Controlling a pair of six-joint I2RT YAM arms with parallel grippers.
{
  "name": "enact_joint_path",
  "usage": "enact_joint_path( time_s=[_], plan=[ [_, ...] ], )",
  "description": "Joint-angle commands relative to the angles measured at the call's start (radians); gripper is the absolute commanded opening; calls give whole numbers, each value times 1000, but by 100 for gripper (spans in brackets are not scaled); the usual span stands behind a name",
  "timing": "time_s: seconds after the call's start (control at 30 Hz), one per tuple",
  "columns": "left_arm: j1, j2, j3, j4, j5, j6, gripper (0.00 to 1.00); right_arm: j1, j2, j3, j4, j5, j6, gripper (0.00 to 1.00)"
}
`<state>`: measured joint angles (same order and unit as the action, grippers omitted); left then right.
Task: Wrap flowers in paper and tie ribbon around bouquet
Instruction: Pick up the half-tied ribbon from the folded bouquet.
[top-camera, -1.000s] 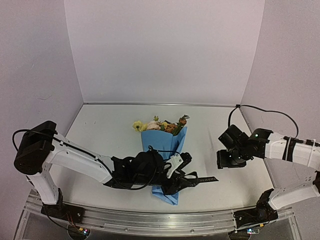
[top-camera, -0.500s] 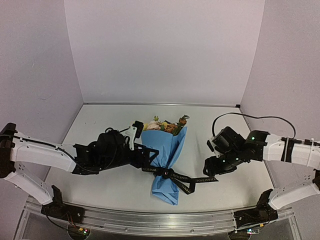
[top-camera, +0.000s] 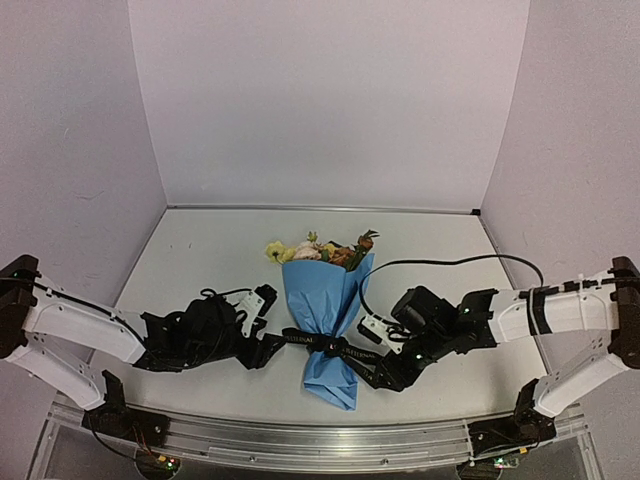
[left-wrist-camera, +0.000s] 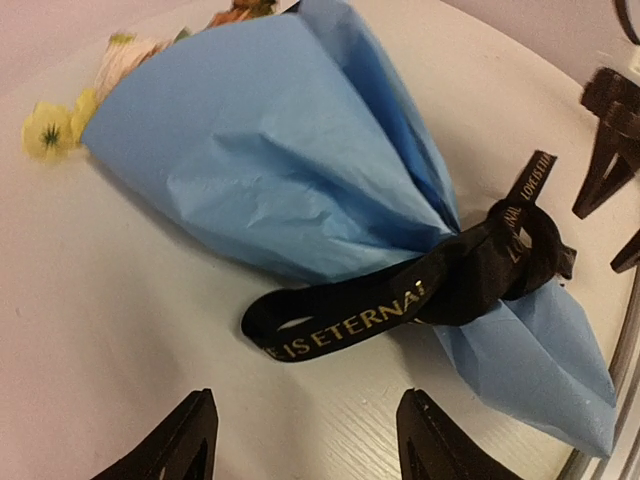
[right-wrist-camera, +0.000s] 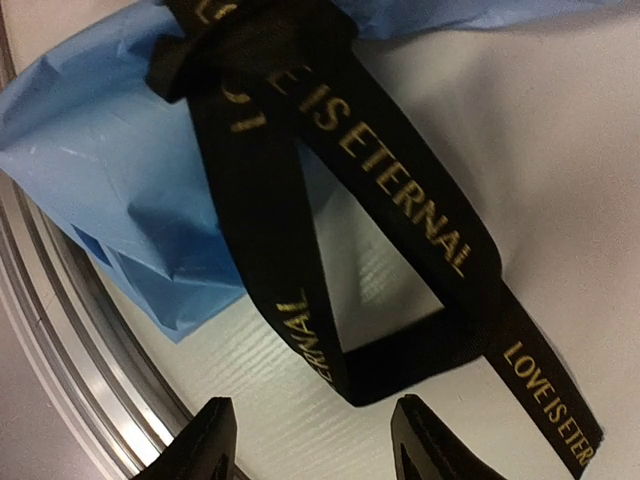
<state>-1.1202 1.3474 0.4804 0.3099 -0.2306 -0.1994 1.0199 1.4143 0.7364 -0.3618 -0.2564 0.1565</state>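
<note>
The bouquet (top-camera: 325, 305), a cone of creased light-blue paper (left-wrist-camera: 290, 190), lies on the white table top (top-camera: 200, 255) with its wide end toward the far wall and its flattened tail toward the metal rail at the near edge (top-camera: 300, 440). The cone holds the flowers (top-camera: 322, 250): yellow, cream-pink and orange-brown blooms show above its wide end.

A narrow black ribbon (left-wrist-camera: 450, 275) printed "LOVE IS ETERNAL" in pale gold is knotted round the pinched waist of the bouquet. One loop lies flat to the bouquet's left; a loop and a loose end lie to its right.

The left arm reaches low across the table from the bouquet's left. The left gripper (left-wrist-camera: 312, 440) points at the waist, jaws spread wide and empty, with the left loop just ahead of the fingertips (left-wrist-camera: 195, 425).

The right arm stretches in low from the bouquet's right. The right gripper (right-wrist-camera: 318, 440) is spread too, holding nothing, with the end of the right loop lying just beyond its fingertips (right-wrist-camera: 215, 430).
</note>
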Motion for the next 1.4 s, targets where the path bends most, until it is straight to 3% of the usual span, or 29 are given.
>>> enact_joint_path(
  time_s=[0.0, 0.17, 0.33, 0.77, 1.17, 1.37],
  plan=[
    [8, 36, 53, 90, 57, 379, 65, 3, 36, 1, 132, -89, -81, 55],
    [67, 110, 131, -26, 196, 562, 66, 6, 50, -22, 142, -69, -106, 56],
    [89, 193, 188, -69, 221, 659, 68, 5, 64, -35, 147, -74, -100, 56],
    [91, 332, 311, -144, 285, 748, 63, 5, 90, -43, 152, -48, -87, 55],
    [91, 329, 295, -124, 249, 750, 45, 5, 115, -21, 152, -36, -72, 50],
    [91, 306, 299, -132, 240, 749, 21, 5, 118, -11, 150, -35, -61, 38]
  ],
)
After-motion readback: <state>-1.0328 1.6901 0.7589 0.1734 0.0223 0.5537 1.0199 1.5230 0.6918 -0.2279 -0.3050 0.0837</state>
